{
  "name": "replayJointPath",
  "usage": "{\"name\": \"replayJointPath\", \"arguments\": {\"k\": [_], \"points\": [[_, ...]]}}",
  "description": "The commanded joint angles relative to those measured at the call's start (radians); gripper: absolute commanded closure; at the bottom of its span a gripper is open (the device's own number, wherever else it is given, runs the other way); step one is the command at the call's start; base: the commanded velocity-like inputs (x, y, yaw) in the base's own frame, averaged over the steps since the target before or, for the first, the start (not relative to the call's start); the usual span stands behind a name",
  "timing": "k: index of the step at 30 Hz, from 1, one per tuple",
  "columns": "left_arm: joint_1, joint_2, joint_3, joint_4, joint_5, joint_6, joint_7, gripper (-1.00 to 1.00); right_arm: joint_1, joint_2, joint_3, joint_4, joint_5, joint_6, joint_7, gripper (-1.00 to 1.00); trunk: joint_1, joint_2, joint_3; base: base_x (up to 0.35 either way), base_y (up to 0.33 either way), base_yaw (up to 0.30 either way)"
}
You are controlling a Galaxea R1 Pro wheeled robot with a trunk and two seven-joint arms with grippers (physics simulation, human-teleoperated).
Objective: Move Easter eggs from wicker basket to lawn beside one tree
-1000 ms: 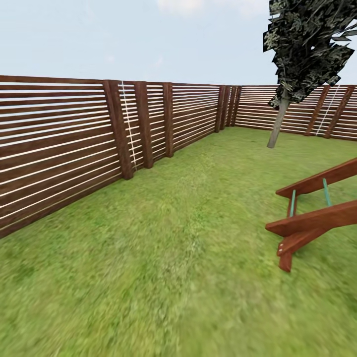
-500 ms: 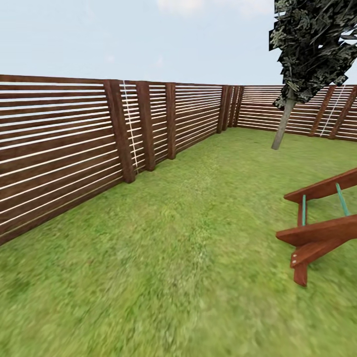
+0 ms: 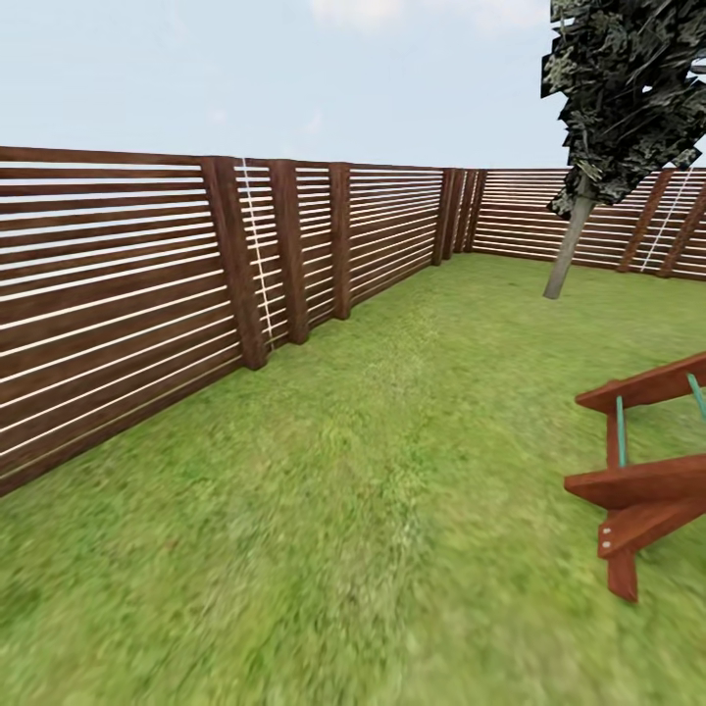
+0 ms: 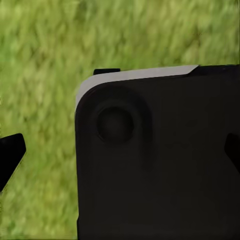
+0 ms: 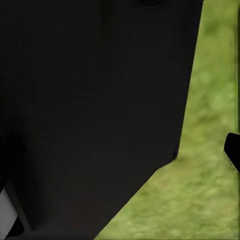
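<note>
The Easter eggs and the wicker basket are out of view. The lawn [image 3: 392, 471] spreads green ahead of me in the head view. A tree [image 3: 571, 245] with a slim grey trunk and dark foliage stands at the far right near the fence. In the left wrist view, my left gripper [image 4: 120, 150] is open, its dark fingertips [image 4: 11, 150] wide apart over grass and a black part of my body. My right gripper [image 5: 120, 150] shows one fingertip [image 5: 233, 150] at the picture's edge, beside black bodywork, and holds nothing.
A brown slatted fence [image 3: 127, 284] runs along the left and turns across the back. A red-brown wooden frame with green rungs [image 3: 637, 490] juts in at the right. Open grass lies between them.
The whole head view has shifted: the tree and wooden frame slid toward the right edge and the frame sits lower, so the camera moved. Nothing in the garden itself moved.
</note>
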State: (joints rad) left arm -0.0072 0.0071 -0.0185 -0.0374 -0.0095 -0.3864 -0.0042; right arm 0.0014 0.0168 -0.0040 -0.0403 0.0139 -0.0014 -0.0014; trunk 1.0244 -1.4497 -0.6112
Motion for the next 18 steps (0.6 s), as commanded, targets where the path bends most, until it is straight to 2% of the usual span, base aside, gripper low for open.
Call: {"name": "replayJointPath", "arguments": {"k": [1, 18], "points": [[0.000, 0.000, -0.002, 0.001, -0.001, -0.003, 0.000, -1.00, 0.000, 0.000, -0.001, -0.001, 0.001, 0.000, 0.000, -1.00, 0.001, 0.000, -0.001, 0.333, 0.006, 0.000], [0.000, 0.000, -0.002, 0.001, -0.001, -0.003, 0.000, -1.00, 0.000, 0.000, -0.001, -0.001, 0.001, 0.000, 0.000, -1.00, 0.001, 0.000, -0.001, 0.333, 0.001, 0.000]]}}
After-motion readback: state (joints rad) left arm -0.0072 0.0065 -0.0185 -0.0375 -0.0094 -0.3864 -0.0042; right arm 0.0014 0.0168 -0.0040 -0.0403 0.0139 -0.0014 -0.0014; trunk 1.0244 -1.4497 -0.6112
